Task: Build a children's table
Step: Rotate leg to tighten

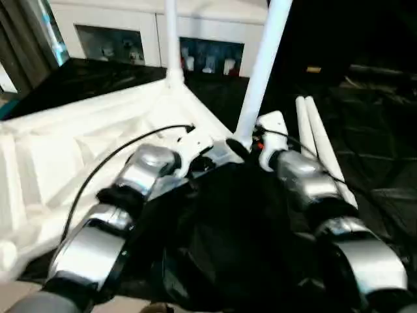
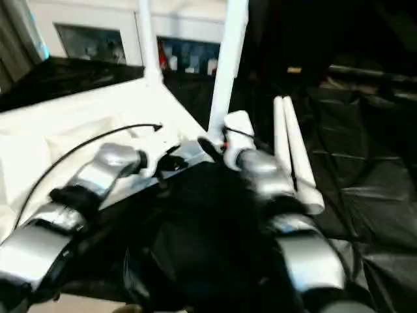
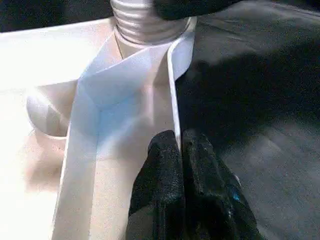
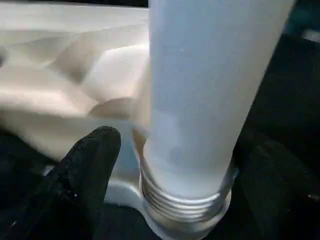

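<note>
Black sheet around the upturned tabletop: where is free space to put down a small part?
Free: the black sheet beyond the two loose legs, on the robot's right. Crowded: the near corner of the tabletop, where both grippers flank the standing leg; a second leg stands behind.

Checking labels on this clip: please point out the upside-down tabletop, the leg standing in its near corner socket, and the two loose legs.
tabletop (image 1: 78,150), left eye view, ribbed underside.
standing leg (image 1: 260,72), left eye view, mid shaft.
loose legs (image 1: 319,147), left eye view, middle of the pair lying on the black sheet.
</note>
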